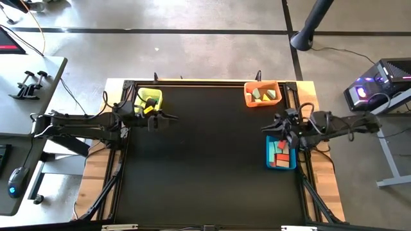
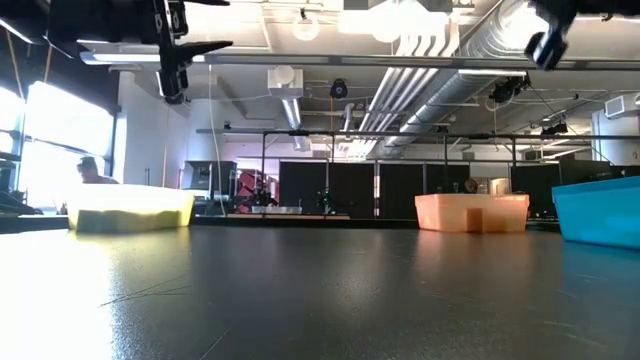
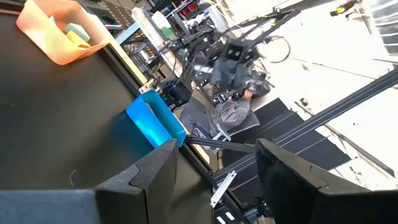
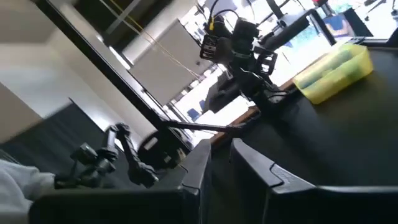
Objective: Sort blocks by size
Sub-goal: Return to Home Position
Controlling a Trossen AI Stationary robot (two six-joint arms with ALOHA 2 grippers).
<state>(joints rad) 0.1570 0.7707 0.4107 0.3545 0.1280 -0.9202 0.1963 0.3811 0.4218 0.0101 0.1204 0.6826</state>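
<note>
The blocks lie in three bins. Yellow-green ones fill the yellow bin [image 1: 149, 99] at the far left. Mint and green ones sit in the orange bin [image 1: 262, 94] at the far right. Red, orange and pink ones lie in the blue bin [image 1: 280, 154] at the right edge. My left gripper [image 3: 217, 177] hangs level above the mat beside the yellow bin, open and empty. My right gripper [image 4: 221, 165] hangs level above the blue bin's far end. Its fingers are almost together, with only a thin slit and nothing between them.
The black mat [image 1: 205, 160] between the bins carries no loose pieces. In the low view, the yellow bin [image 2: 130, 210], orange bin [image 2: 470, 212] and blue bin [image 2: 600, 210] stand along the far and right sides. Both grippers hang high above them. A desk [image 1: 26, 90] stands left of the table.
</note>
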